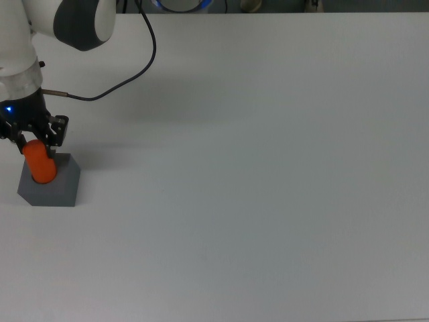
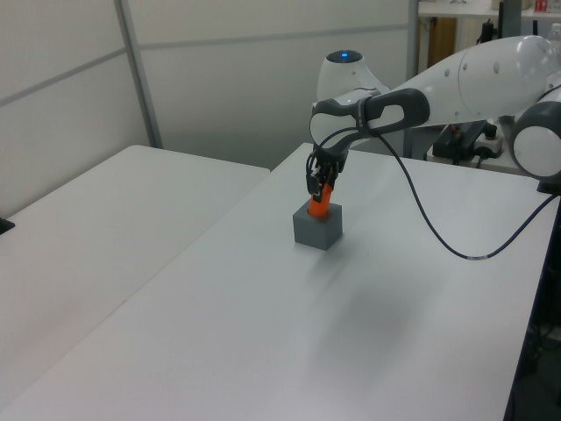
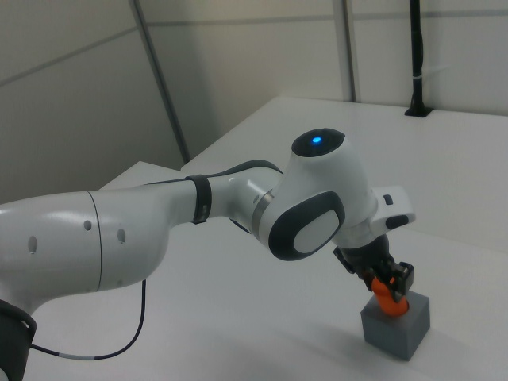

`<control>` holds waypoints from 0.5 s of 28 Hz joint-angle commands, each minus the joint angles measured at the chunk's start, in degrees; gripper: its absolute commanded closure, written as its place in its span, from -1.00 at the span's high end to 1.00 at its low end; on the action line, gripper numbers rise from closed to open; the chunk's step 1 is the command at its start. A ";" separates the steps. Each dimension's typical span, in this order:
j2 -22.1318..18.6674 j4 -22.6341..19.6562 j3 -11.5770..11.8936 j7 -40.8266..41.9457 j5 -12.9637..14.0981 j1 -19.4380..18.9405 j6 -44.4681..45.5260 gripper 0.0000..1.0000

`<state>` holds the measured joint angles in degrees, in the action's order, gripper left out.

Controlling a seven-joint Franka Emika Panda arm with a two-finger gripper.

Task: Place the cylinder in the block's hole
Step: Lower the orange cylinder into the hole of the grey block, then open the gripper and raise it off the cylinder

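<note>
Cylinder task, status: well advanced, not closed out. White table (image 1: 268, 168) carries only the block, which serves as landmark. Franka arm (image 3: 159, 230) reaches down over the block; a black cable (image 1: 127, 74) trails from its wrist.

Grey block (image 1: 57, 189) sits at the top view's left edge. Gripper (image 1: 35, 137) is just above it, its black fingers pinching the upper end of the orange-red cylinder (image 1: 41, 166). Cylinder's lower end is at the block's top face, on the hole's spot, leaning slightly; the hole itself is covered.

Judgement: cylinder appears partly seated. Left to do: finish the push down, let go, lift clear.

View differences:
- Top view: cylinder's lean across the block's top, plus the cable run. No read on depth.
- Left view: side-on; only a short orange stub (image 2: 321, 203) shows above the block (image 2: 316, 228), suggesting insertion has begun.
- Right view: arm's bulk fills the picture; gripper (image 3: 389, 279) hides only part of the cylinder's upper end.
</note>
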<state>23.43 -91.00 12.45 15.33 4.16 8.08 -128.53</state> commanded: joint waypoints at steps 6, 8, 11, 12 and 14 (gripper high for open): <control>-1.28 -0.59 0.38 1.02 0.76 -0.44 1.70 1.00; -1.28 -0.32 0.38 1.02 0.93 -0.44 1.70 1.00; -1.98 -0.15 0.38 0.84 1.38 -0.44 1.70 1.00; -2.33 -0.23 0.38 0.84 1.55 -0.44 1.70 1.00; -3.65 -0.15 0.21 0.67 1.55 -0.52 1.79 1.00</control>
<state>22.93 -90.58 12.44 15.36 4.18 8.06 -128.27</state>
